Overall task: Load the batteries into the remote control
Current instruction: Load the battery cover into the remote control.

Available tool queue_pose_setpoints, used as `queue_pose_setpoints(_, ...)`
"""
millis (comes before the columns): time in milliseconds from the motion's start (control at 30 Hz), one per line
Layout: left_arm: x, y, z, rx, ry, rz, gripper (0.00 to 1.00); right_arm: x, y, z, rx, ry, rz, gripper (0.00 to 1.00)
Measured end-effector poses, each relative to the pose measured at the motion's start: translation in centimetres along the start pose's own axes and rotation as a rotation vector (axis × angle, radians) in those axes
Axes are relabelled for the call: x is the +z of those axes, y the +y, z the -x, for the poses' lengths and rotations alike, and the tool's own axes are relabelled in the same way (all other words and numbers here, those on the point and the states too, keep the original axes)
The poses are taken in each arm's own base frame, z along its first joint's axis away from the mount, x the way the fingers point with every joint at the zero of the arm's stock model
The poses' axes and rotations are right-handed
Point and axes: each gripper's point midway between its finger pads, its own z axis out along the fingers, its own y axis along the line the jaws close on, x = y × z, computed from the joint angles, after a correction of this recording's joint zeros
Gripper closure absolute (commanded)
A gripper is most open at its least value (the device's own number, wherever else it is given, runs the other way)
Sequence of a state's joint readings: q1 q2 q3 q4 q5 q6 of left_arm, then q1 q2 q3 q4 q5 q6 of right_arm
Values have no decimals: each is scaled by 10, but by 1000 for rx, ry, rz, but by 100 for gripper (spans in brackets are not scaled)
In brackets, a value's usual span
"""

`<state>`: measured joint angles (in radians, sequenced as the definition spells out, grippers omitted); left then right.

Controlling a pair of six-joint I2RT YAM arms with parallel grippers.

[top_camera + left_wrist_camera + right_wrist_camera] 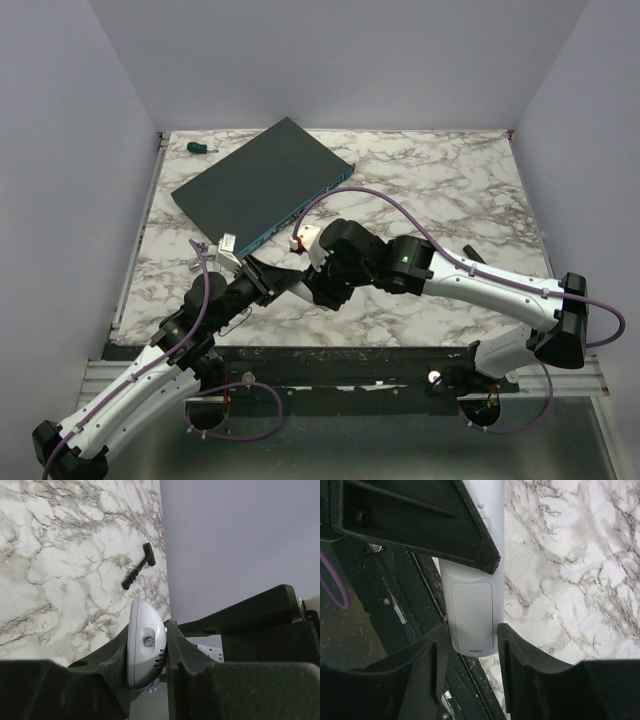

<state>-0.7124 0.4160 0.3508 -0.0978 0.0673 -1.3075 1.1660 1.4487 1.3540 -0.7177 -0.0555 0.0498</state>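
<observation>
The remote (145, 647) hung well above the counter, clamped across its thickness by the left gripper (148, 636). Its long axis pointed straight into the right gripper (472, 627), whose 2 fingers flanked the free end with its closed cover (472, 611). Whether they pinched it I could not tell, though the right arm looked better placed to work that cover.

no text legible, no labels, brands, numbers or signs can be read
</observation>
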Motion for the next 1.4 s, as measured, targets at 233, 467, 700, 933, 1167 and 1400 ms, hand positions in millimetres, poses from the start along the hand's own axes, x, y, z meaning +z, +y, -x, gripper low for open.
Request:
queue_pose_setpoints(233, 0, -2, 0, -3, -2, -6, 100, 0, 0, 3, -9, -11, -1, 37)
queue_pose_setpoints(467, 0, 0, 0, -4, -1, -4, 100, -3, -4, 18, -15, -77, -23, 26)
queue_pose_setpoints(700, 0, 1, -1, -8, -1, -4, 100, -27, -18, 35, 100, -283, -114, 17)
queue_pose_setpoints(933, 2, -8, -1, -11, 8, -46, 100, -51, -40, 4, 480, -483, -225, 8)
queue_pose_setpoints(1167, 1, -17, -1, -8, 15, -89, 100, -70, -47, -34, 910, -743, -133, 3)
queue_pose_setpoints(1400, 1, -20, 0, -8, 11, -99, 100, -63, -41, -30, 1081, -816, -14, 3)
